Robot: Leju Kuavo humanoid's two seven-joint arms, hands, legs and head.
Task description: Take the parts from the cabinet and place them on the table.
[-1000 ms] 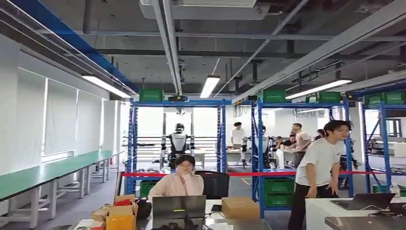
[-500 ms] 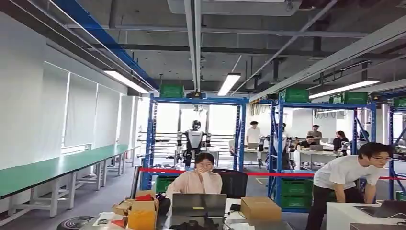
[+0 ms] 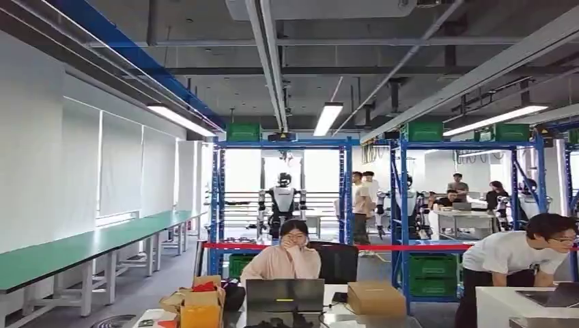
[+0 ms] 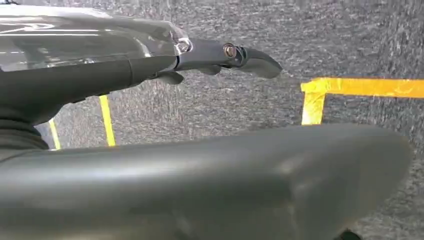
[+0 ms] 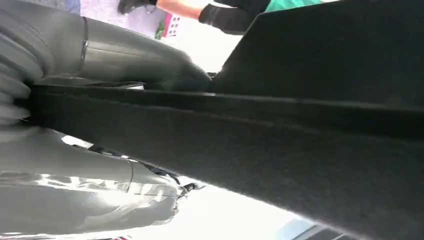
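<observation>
My right hand (image 5: 95, 195) grips a black flat part (image 5: 280, 150). The grey thumb (image 5: 140, 65) lies on one face of it and the fingers on the other. The part is so close to the camera that its outline is hidden. My left hand (image 4: 150, 70) hangs over grey carpet with its dark fingers (image 4: 250, 56) stretched out and nothing in it. The head view looks level across the hall.
Blue racks (image 3: 283, 145) with green crates (image 3: 431, 265) stand behind a red barrier tape (image 3: 341, 246). A seated person (image 3: 285, 256) faces a laptop straight ahead. Another person (image 3: 519, 256) bends over a white table (image 3: 505, 301) at right. Green benches (image 3: 68, 249) line the left wall. Yellow tape (image 4: 350, 86) marks the floor.
The whole head picture has shifted, so the camera has moved. The person in the white shirt has bent down over the table at right.
</observation>
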